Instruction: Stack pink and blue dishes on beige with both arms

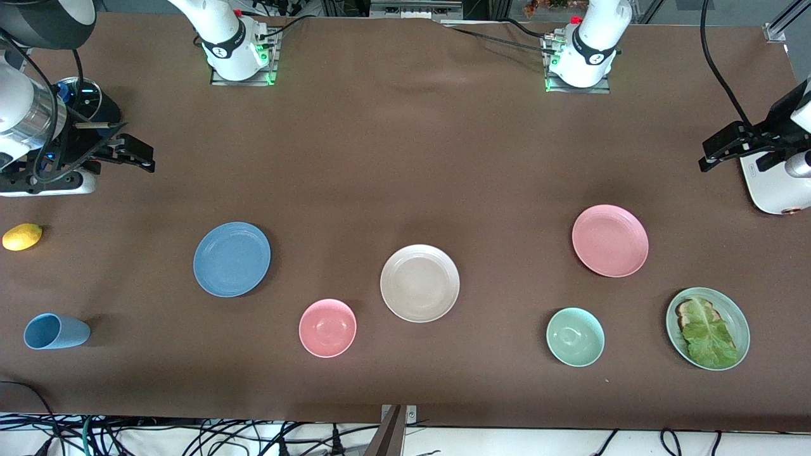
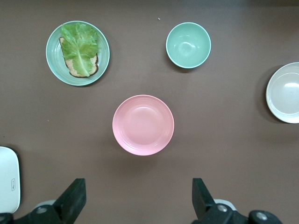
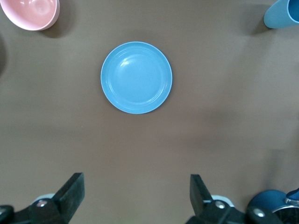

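The blue plate [image 1: 232, 259] lies flat on the brown cloth toward the right arm's end, and it shows whole in the right wrist view [image 3: 136, 77]. The pink plate [image 1: 610, 240] [image 2: 143, 124] lies toward the left arm's end. Between them, slightly nearer the front camera, sits the beige plate [image 1: 420, 283], cut by the edge of the left wrist view [image 2: 285, 92]. My right gripper [image 1: 140, 156] [image 3: 136, 182] hangs open over bare cloth, apart from the blue plate. My left gripper [image 1: 713, 155] [image 2: 138, 186] hangs open over bare cloth, short of the pink plate. Both are empty.
Nearer the front camera stand a pink bowl [image 1: 327, 327] [image 3: 30, 11], a pale green bowl [image 1: 575, 337] [image 2: 188, 45], a green plate [image 1: 728, 307] [image 2: 103, 60] with toast and lettuce, and a blue cup [image 1: 56, 331]. A lemon [image 1: 22, 237] and a white appliance [image 1: 773, 187] sit at the table's ends.
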You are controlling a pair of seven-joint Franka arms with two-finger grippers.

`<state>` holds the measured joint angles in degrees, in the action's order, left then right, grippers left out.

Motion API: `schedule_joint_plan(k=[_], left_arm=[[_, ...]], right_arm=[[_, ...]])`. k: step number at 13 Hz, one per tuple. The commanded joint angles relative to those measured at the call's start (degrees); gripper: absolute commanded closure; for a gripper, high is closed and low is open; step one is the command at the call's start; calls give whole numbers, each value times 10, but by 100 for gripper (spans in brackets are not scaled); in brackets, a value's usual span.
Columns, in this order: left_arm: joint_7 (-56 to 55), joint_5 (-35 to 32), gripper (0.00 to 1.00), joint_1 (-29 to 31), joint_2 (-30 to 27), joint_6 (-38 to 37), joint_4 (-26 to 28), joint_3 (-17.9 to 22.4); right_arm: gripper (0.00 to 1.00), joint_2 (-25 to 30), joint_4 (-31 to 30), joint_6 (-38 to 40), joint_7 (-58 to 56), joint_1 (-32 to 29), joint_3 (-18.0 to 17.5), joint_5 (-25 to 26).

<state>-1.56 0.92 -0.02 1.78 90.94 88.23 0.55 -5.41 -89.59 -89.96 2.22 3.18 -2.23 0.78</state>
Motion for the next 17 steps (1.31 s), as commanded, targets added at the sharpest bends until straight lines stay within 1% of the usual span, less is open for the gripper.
schedule_joint_plan(k=[1,12,13,15,17], left_arm=[[-3,2,0,0,17,-6,-21,0],[-1,1,0,4,26,-6,-22,2],[-1,1,0,4,30,-3,-22,4],[-6,-9,0,9,48,27,-31,9],[-5,-26,0,9,58,27,-32,9]], right_arm=[[0,8,-5,-3,8,-1,-3,-6],[0,8,-5,-3,8,-1,0,-7],[0,8,-5,-3,8,-1,1,-8],[0,8,-5,-4,8,-1,1,-8],[0,8,-5,-4,8,-1,1,-8]])
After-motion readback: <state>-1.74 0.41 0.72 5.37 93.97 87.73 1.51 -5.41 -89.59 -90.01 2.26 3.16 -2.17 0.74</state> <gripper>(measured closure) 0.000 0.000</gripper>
